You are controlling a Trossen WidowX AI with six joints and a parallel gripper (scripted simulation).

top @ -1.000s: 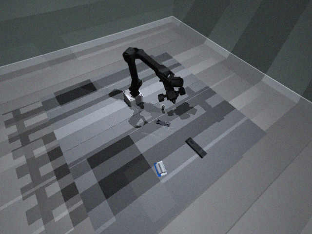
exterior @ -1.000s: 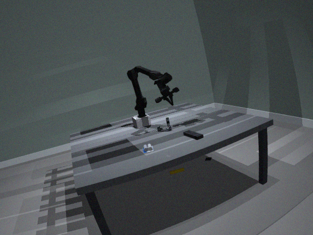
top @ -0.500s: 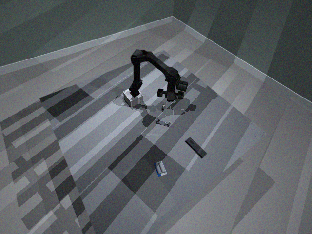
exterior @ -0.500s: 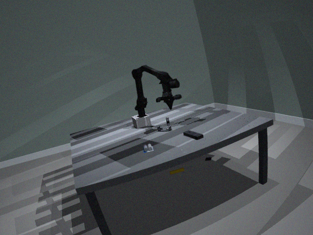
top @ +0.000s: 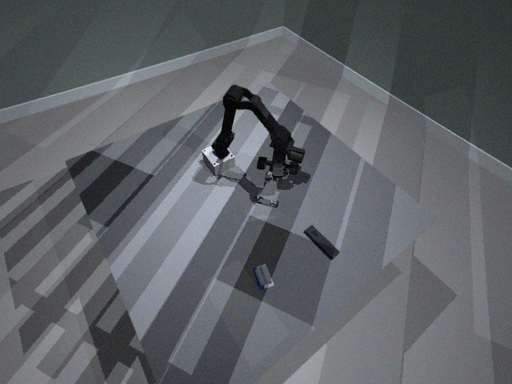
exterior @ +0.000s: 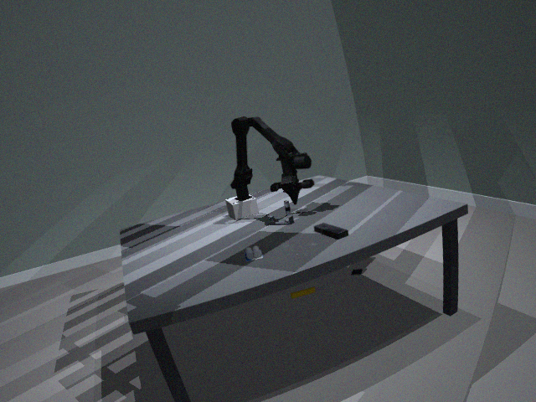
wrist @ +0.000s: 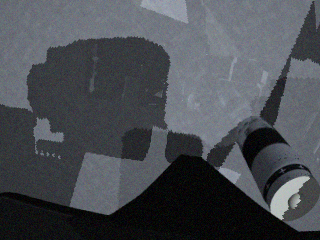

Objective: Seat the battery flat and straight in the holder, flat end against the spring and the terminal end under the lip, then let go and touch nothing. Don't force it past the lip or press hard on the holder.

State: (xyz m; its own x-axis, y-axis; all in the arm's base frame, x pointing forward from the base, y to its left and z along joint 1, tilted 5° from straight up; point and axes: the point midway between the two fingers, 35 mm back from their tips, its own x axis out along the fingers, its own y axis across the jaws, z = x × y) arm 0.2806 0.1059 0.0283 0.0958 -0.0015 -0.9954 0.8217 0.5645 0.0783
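The battery [top: 269, 177] [exterior: 286, 206] [wrist: 277, 156] stands upright on the table beside the gripper, its pale end with the round terminal facing up in the wrist view. The small holder [top: 266, 202] [exterior: 291, 219] lies on the table in front of the battery, apart from it; it is not seen in the wrist view. My gripper [exterior: 295, 203] [wrist: 187, 166] is shut and empty, its fingertips together and pointing down. In the wrist view the battery is just right of the fingertips. Whether a finger touches it cannot be told.
A dark remote-like block [top: 322, 242] [exterior: 331, 230] lies to the right of the holder. A blue and white item with two grey cylinders [top: 262, 276] [exterior: 253, 253] lies nearer the table's front edge. The arm's white base [top: 218, 160] [exterior: 241, 208] stands left of the gripper.
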